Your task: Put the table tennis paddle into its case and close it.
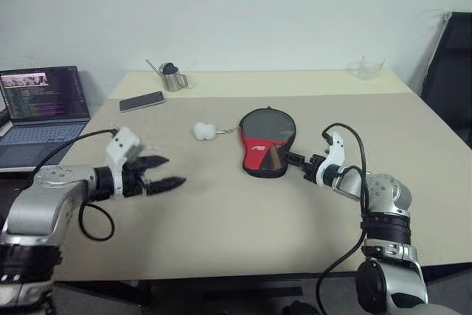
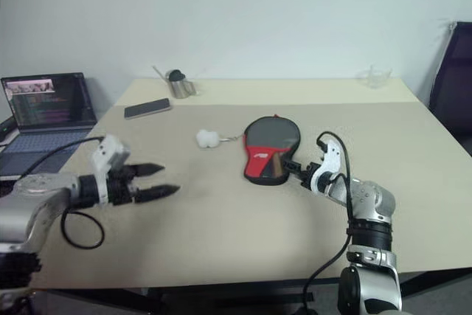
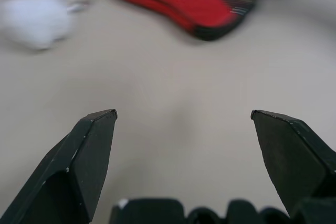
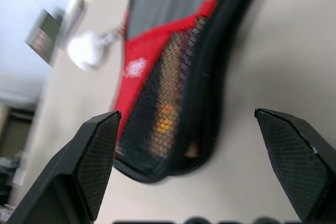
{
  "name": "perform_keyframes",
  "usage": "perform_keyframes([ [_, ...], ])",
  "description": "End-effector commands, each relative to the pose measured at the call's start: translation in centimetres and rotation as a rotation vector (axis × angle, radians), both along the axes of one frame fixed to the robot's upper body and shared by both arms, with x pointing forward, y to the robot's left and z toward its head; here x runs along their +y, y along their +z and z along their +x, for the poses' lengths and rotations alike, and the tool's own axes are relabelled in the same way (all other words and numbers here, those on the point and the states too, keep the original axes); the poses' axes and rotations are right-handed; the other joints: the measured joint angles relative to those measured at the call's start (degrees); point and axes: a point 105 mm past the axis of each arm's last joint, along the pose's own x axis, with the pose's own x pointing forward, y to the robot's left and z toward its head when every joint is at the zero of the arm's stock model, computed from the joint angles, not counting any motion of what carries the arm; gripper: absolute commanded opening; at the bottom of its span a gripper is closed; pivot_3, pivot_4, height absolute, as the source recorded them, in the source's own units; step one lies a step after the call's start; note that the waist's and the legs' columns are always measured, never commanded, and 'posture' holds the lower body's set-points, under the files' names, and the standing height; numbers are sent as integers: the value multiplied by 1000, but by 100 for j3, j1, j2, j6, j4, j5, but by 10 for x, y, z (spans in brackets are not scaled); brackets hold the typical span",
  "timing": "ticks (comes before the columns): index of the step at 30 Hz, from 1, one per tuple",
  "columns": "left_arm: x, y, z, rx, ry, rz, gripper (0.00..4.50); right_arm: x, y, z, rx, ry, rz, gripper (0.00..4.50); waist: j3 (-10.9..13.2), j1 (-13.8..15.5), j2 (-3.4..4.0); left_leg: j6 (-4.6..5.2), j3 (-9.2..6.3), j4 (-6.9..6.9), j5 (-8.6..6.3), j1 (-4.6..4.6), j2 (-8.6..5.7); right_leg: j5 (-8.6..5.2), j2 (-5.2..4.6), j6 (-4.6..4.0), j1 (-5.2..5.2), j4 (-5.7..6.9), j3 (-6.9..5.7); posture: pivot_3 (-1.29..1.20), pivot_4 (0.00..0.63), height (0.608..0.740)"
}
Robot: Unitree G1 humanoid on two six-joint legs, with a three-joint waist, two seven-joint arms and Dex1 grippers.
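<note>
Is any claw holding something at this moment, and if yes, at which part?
Nothing is held. The left claw is open above bare table. The right claw is open just beside the case.

Soft, even light fills the room, bright and without glare on the desk (image 1: 221,241). Shadows are faint, only a thin dark rim under the case (image 1: 265,142). In the left wrist view the white lump (image 3: 34,19) and the case smear out of focus. The right wrist view shows motion blur across the case's mesh.
</note>
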Motion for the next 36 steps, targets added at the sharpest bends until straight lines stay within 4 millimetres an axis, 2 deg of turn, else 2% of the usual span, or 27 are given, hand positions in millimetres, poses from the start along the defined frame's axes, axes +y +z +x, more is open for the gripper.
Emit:
perform_keyframes([
  [1, -8, 19, -4, -70, -23, -1, 4473, 18, 11, 0, -13, 33, 99, 4500, 0, -4, 1, 0, 0, 1, 0, 2, 0, 0, 0, 0, 1, 3, 1, 0, 150, 740],
  [6, -7, 20, -4, -82, -4, 15, 4473, 45, 15, -1, 8, 56, 242, 4500, 0, -31, 1, 11, 2, 0, -6, 13, 4, 7, 14, -11, 2, 11, 6, 0, 150, 740],
  [11, -6, 23, -5, -93, 12, 25, 4473, 50, 12, -1, 29, 46, 255, 4500, 0, -70, 1, 1, 4, 0, -1, 13, 13, 7, 24, -12, 0, 10, 9, 0, 150, 740],
  [22, -8, 21, -1, -110, 33, 33, 4473, 13, -2, 0, 59, -35, 124, 4500, 0, -63, 1, 2, 5, 0, -1, 11, 15, 7, 25, -12, 1, 6, 7, 0, 150, 740],
  [25, -10, 22, -1, -112, 28, 25, 4473, 21, -5, -1, 73, -22, 133, 4500, 0, -63, 1, 4, 6, 0, -2, 12, 17, 7, 26, -12, 1, 7, 8, 0, 150, 740],
  [30, -11, 22, 1, -111, 26, 30, 4473, 51, -9, -2, 104, 28, 180, 4500, -1, -107, 0, 6, 8, 0, -3, 14, 21, 8, 30, -13, 2, 8, 10, 0, 150, 740],
  [36, -11, 23, 0, -110, 29, 31, 4473, 66, -10, 1, 128, 37, 224, 4500, -1, -174, 0, 12, 22, -1, -7, 24, 41, 16, 48, -26, 2, 8, 16, 0, 150, 740],
])
